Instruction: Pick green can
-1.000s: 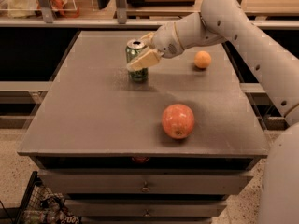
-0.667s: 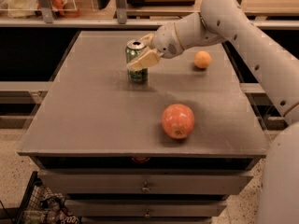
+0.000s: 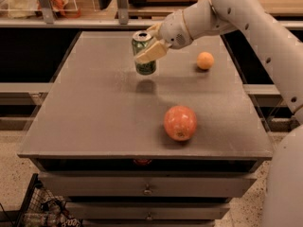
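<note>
The green can (image 3: 142,66), with a silver top rim and pale lettering, hangs upright a little above the grey tabletop (image 3: 94,112) at the back middle. Its shadow lies on the table just below it. My gripper (image 3: 145,44) reaches in from the right and is shut on the can. One pale finger (image 3: 152,52) crosses the can's front and the other sits behind its top. The white arm (image 3: 246,18) runs off to the upper right.
A large red-orange apple (image 3: 180,122) lies near the table's front right. A small orange (image 3: 205,60) lies at the back right. A shelf rail (image 3: 94,22) runs behind the table. Drawers (image 3: 147,188) sit under it, and a wire basket (image 3: 42,212) stands at the lower left.
The gripper has lifted the can off the table and carried it slightly right. A shadow now shows under the can. The fruits have not moved.
</note>
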`<state>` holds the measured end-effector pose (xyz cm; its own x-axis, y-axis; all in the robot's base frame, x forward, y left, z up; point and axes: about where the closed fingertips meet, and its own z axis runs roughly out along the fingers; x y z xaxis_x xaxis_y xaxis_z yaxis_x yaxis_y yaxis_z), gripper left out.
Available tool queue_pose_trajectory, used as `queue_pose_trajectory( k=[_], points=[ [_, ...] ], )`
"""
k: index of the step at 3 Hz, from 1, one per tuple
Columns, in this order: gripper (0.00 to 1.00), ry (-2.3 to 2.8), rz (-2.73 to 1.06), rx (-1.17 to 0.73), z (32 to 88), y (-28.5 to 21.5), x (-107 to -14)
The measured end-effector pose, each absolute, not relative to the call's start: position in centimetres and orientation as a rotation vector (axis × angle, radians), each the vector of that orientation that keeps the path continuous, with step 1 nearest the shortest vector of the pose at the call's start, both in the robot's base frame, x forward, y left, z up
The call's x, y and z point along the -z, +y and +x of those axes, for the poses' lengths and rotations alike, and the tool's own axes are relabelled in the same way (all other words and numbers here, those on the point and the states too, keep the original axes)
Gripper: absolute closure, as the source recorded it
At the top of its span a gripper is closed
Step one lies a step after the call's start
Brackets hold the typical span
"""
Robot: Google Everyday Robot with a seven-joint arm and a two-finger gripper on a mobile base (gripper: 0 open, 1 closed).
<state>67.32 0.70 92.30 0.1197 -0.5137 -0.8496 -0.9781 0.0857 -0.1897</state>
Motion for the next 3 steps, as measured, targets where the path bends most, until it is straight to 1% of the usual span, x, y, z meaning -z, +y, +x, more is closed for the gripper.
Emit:
queue_pose_trajectory(
  k=[1, 3],
  points=[
    [1.0, 1.488, -1.558, -0.633, 67.4, -0.3, -94.6],
    [1.0, 1.435, -1.558, -0.623, 67.5, -1.0, -96.6]
  ],
)
